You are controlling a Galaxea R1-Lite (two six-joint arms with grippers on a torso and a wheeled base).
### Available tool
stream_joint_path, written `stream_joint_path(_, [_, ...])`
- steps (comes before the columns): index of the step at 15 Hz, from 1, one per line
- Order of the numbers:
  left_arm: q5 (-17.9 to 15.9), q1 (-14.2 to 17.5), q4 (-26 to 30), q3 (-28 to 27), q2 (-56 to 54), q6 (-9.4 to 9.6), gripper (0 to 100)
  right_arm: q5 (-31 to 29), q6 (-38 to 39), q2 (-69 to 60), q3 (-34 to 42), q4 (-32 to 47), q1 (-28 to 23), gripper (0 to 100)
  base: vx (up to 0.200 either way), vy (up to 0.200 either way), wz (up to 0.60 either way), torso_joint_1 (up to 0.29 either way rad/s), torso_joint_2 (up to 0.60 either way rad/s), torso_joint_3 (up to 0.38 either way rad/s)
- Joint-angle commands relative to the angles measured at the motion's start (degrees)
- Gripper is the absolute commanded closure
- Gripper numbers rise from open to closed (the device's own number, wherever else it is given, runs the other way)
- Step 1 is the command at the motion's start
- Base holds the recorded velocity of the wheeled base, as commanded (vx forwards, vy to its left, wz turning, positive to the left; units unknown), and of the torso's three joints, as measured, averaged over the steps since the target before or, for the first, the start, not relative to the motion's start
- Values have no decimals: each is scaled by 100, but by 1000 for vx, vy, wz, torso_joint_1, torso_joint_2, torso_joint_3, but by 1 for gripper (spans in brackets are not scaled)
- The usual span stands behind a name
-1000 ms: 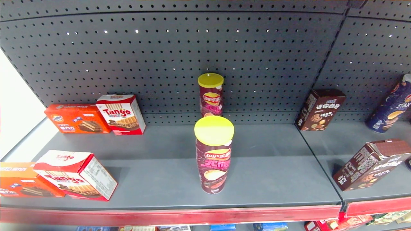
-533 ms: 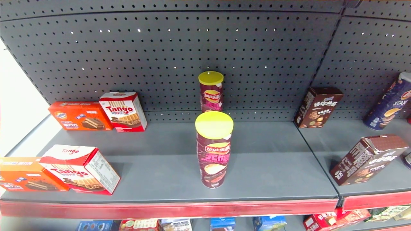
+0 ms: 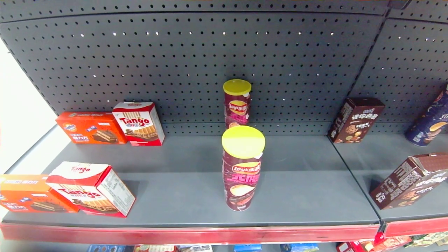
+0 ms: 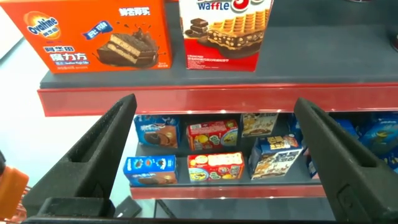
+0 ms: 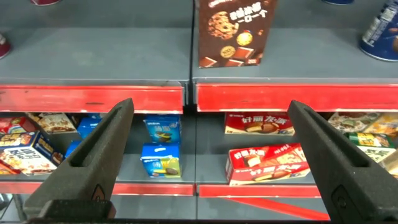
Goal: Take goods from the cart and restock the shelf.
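Note:
On the grey shelf board (image 3: 182, 196) a dark red chip can with a yellow lid (image 3: 242, 171) stands upright near the front, and a second one (image 3: 237, 103) stands behind it at the pegboard. My left gripper (image 4: 214, 102) is open with nothing in it, below and in front of the shelf's red edge, facing an orange cake box (image 4: 99, 37) and a wafer box (image 4: 225, 34). My right gripper (image 5: 211, 104) is also open and holds nothing, facing the red edge below a brown cookie box (image 5: 235, 31).
Wafer boxes (image 3: 91, 189) and orange boxes (image 3: 91, 127) take up the shelf's left side. Brown cookie boxes (image 3: 356, 119) and a blue can (image 3: 428, 124) sit on the right section. The lower shelf (image 4: 211, 149) holds several small boxes. Bare board lies either side of the cans.
The whole head picture has shifted a little, so the camera has moved. The goods on the shelf keep their places.

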Motion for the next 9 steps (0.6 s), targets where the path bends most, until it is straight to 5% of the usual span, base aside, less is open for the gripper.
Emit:
stream_joint_path(1, [2,-4,-1,1,-2,-3,0,2,0,8,0,-2,0,0,0,0,0,0,0,0])
stream_joint_path(9, [2,-4,-1,1,-2,-3,0,2,0,8,0,-2,0,0,0,0,0,0,0,0])
